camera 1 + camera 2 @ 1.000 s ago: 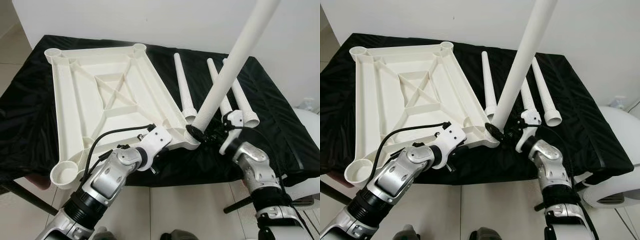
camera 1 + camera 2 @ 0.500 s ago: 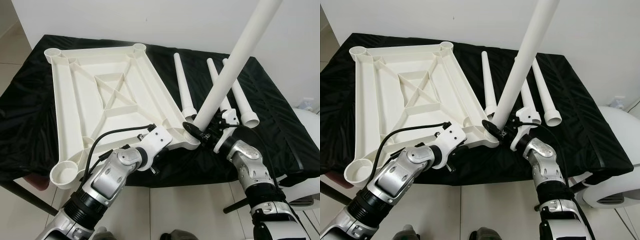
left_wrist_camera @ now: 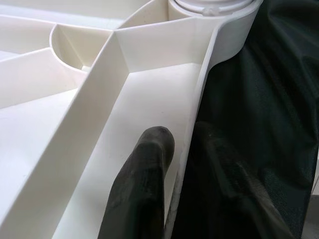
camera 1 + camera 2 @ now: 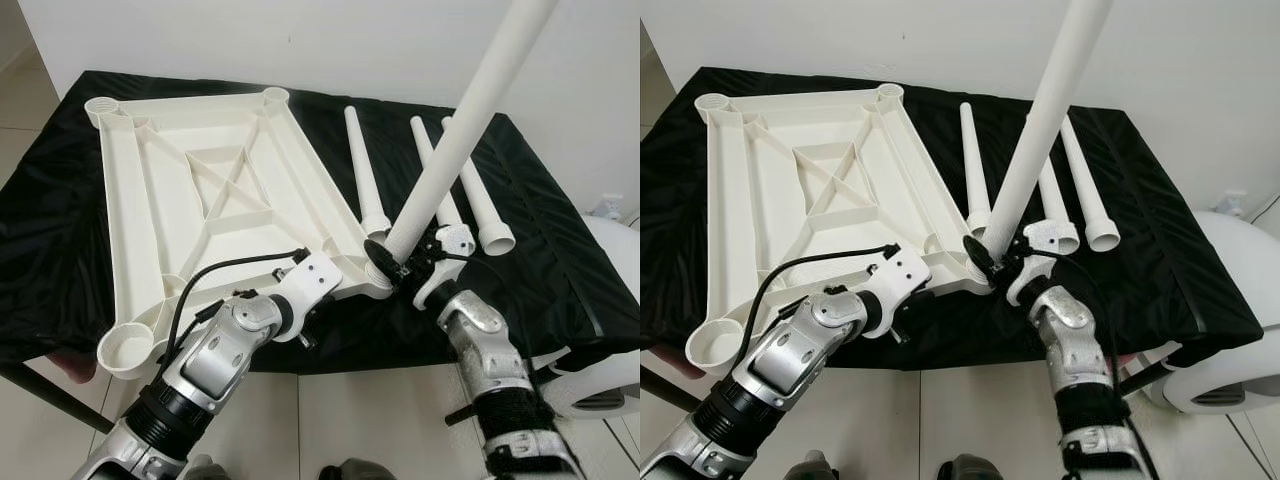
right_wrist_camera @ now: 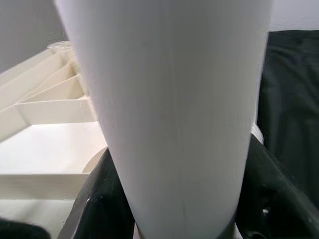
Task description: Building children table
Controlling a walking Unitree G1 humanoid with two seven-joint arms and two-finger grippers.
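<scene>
An upside-down white tabletop (image 4: 200,190) lies on a black-clothed table. A long white leg (image 4: 450,150) rises at a slant from its near right corner socket (image 4: 378,282). My right gripper (image 4: 388,262) is shut on that leg's base, a black finger (image 5: 99,199) on each side of the leg (image 5: 174,99). My left gripper (image 3: 182,134) is shut on the tabletop's near rim (image 3: 192,124), one finger (image 3: 144,189) inside the rim and the other outside on the cloth. Three loose legs (image 4: 360,170) (image 4: 432,170) (image 4: 480,195) lie to the right.
The tabletop's near left corner socket (image 4: 128,348) hangs over the table's front edge. A white rounded object (image 4: 610,340) stands on the floor at the right. A white wall runs behind the table.
My right forearm has swung left and closer under the table's edge, turning around the leg's base. The leg still leans in the corner socket. The left arm has held still.
</scene>
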